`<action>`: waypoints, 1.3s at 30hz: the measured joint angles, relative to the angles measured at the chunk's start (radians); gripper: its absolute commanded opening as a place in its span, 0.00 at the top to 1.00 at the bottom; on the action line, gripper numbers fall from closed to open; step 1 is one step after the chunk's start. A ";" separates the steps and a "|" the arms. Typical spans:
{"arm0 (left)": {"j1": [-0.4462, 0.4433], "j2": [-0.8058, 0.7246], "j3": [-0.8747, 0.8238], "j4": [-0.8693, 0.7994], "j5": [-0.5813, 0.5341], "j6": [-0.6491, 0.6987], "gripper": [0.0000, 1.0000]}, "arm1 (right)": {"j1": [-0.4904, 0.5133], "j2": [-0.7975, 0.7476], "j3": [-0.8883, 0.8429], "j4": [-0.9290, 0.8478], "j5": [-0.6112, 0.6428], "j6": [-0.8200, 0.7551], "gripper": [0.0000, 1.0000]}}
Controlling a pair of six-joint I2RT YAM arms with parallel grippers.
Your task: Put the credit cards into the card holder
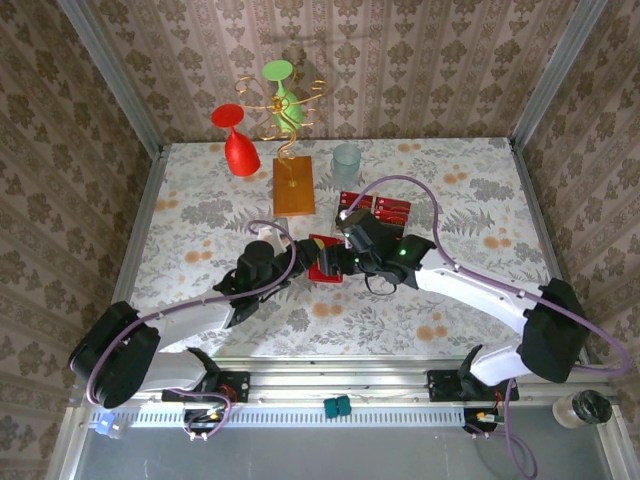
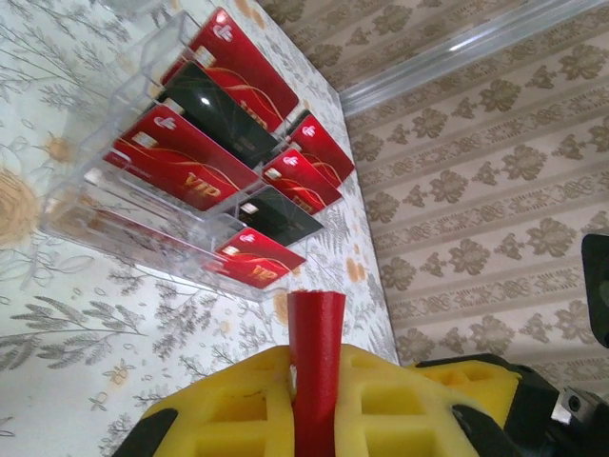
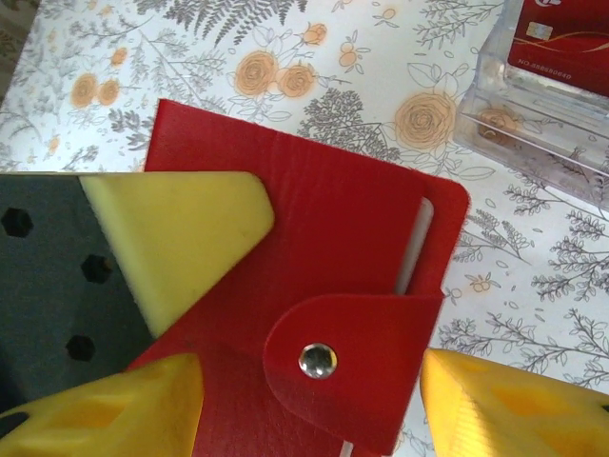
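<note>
Card holder [image 3: 333, 228] is pinched edge-on in the left gripper [image 2: 317, 381], just beside the clear tray [image 2: 86, 219] — snap tab appears fastened. Right gripper [image 3: 314, 395] is spread, straddling the tab. Credit cards [image 2: 186, 157] are lodged in the tray — none judged loaded; opening remains.

Brown damask-papered walls [image 1: 420, 60] rise behind and on both sides of the floral-clothed table [image 1: 200, 215], metal posts [image 1: 112, 80] at its far corners.
</note>
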 measured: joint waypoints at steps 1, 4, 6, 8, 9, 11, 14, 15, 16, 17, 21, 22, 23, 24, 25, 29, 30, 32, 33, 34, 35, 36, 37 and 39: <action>0.000 0.004 0.000 0.000 -0.008 0.000 1.00 | 0.001 0.010 0.000 0.004 0.006 0.001 0.41; 0.000 0.008 0.000 -0.008 -0.021 -0.005 1.00 | 0.003 0.035 -0.003 0.007 0.036 0.006 0.47; -0.002 0.008 0.000 -0.008 -0.024 -0.006 1.00 | 0.003 0.039 -0.024 0.030 0.061 0.019 0.58; -0.009 0.011 0.000 -0.013 -0.024 -0.006 1.00 | 0.010 0.039 -0.051 0.064 0.077 0.033 0.78; -0.012 0.012 0.000 -0.016 -0.024 -0.006 1.00 | 0.013 0.038 -0.065 0.081 0.078 0.037 0.89; -0.017 0.014 0.000 -0.016 -0.024 -0.009 1.00 | 0.010 0.035 -0.105 0.104 0.109 0.050 1.00; -0.025 0.014 0.000 -0.012 -0.023 -0.014 1.00 | -0.035 0.035 -0.174 0.111 0.127 0.066 1.00; -0.032 0.016 0.000 -0.013 -0.024 -0.015 1.00 | -0.043 0.033 -0.187 0.127 0.118 0.068 1.00; -0.037 0.016 0.000 -0.013 -0.024 -0.016 1.00 | -0.045 0.028 -0.199 0.138 0.107 0.069 1.00; -0.039 0.016 0.000 -0.013 -0.024 -0.016 1.00 | -0.050 0.016 -0.213 0.152 0.095 0.069 0.99; -0.039 0.010 0.000 -0.014 -0.023 -0.016 1.00 | -0.085 -0.085 -0.271 0.155 0.058 0.080 0.57; -0.038 0.002 0.000 -0.015 -0.023 -0.014 1.00 | -0.105 -0.124 -0.292 0.145 0.053 0.082 0.53; -0.035 -0.006 0.000 -0.014 -0.020 -0.013 1.00 | -0.122 -0.158 -0.312 0.134 0.048 0.087 0.49; -0.031 -0.016 0.000 -0.013 -0.015 -0.010 1.00 | -0.138 -0.195 -0.333 0.123 0.040 0.091 0.46; -0.024 -0.020 0.000 -0.009 -0.010 -0.006 1.00 | -0.156 -0.237 -0.355 0.112 0.029 0.098 0.43; -0.003 -0.018 0.000 0.019 0.012 -0.003 1.00 | -0.170 -0.370 -0.410 0.119 -0.046 0.145 0.29; 0.001 -0.012 0.000 0.029 0.018 -0.003 1.00 | -0.170 -0.395 -0.419 0.133 -0.071 0.159 0.27; 0.003 0.001 0.000 0.047 0.026 -0.005 1.00 | -0.170 -0.419 -0.426 0.175 -0.113 0.186 0.24; 0.003 0.009 0.000 0.056 0.030 -0.008 1.00 | -0.170 -0.420 -0.426 0.205 -0.132 0.199 0.24; 0.003 0.018 0.000 0.066 0.031 -0.011 1.00 | -0.170 -0.417 -0.426 0.237 -0.150 0.213 0.24; 0.003 0.024 0.000 0.076 0.033 -0.016 1.00 | -0.170 -0.409 -0.426 0.266 -0.166 0.222 0.24; 0.003 0.032 0.000 0.088 0.035 -0.023 1.00 | -0.170 -0.397 -0.426 0.296 -0.178 0.234 0.24; 0.003 0.037 0.000 0.099 0.037 -0.027 1.00 | -0.170 -0.379 -0.425 0.325 -0.192 0.242 0.27; 0.003 0.051 0.001 0.128 0.040 -0.043 1.00 | -0.172 -0.334 -0.419 0.368 -0.214 0.256 0.32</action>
